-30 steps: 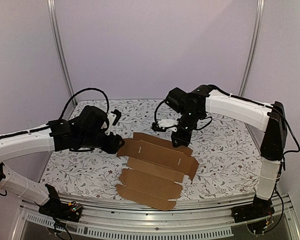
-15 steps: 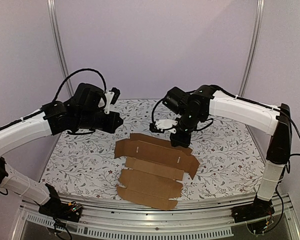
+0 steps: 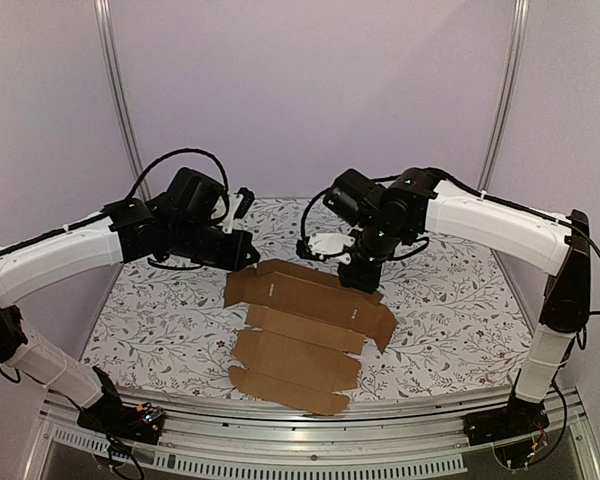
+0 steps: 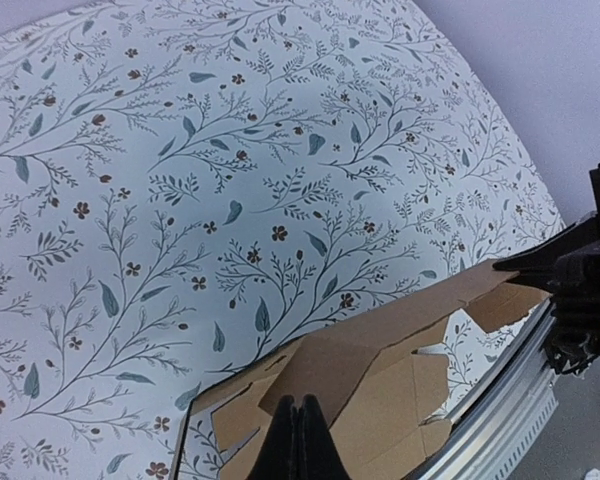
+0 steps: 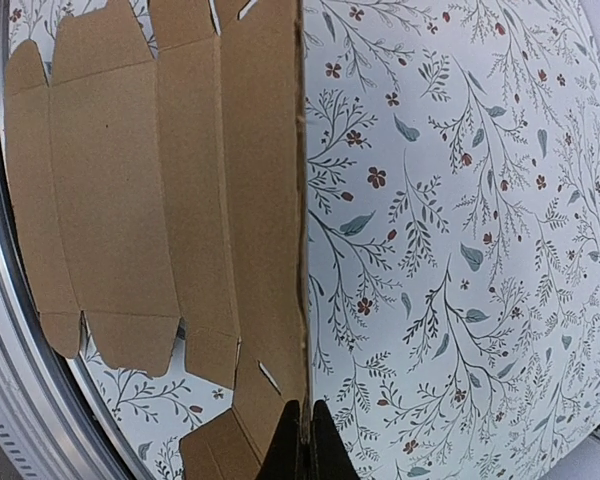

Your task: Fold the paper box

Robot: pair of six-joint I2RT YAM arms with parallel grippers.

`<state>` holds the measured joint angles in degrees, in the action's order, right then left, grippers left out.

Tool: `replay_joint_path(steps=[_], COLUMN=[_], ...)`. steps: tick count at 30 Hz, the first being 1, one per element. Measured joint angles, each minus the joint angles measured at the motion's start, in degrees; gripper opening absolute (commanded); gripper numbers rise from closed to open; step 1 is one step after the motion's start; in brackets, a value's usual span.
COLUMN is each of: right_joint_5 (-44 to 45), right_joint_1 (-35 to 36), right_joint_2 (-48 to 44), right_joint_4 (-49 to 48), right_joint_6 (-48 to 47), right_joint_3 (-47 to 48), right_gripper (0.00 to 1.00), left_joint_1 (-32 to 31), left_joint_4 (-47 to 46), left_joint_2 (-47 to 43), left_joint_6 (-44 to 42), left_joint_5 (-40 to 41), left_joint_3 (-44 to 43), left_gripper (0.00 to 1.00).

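The left gripper (image 3: 242,257) hung clenched on nothing by the far-left corner of the paper box (image 3: 298,335), a sheet with its far part held up off the table (image 3: 160,320). The right gripper (image 3: 360,280) pinched its far edge, where a thin bite risked slipping or creasing crookedly.

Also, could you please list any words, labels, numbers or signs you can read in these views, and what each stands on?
None can be read. The plain brown corrugated cardboard sheet is unprinted, the white table cover with its leaf-and-flower pattern carries no lettering, and the white robot arm casings show no legible marking.
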<state>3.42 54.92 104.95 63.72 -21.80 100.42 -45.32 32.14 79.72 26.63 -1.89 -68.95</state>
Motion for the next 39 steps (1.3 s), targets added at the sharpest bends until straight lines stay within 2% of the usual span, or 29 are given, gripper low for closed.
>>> replay_joint_path(steps=[13, 39], right_joint_5=[1.9, -0.7], right_joint_1=[0.8, 1.7], right_joint_2=[0.0, 0.0], right_joint_4=[-1.4, -2.8], right_joint_6=[1.5, 3.6], right_joint_3=[0.1, 0.3], right_gripper=[0.0, 0.0], left_joint_1=[-0.4, -0.7], left_joint_4=[-0.8, -7.9], left_joint_2=[3.0, 4.5], left_joint_6=[1.3, 6.9], left_joint_5=[-6.4, -6.3], left_joint_3=[0.0, 0.2], left_gripper=[0.0, 0.0])
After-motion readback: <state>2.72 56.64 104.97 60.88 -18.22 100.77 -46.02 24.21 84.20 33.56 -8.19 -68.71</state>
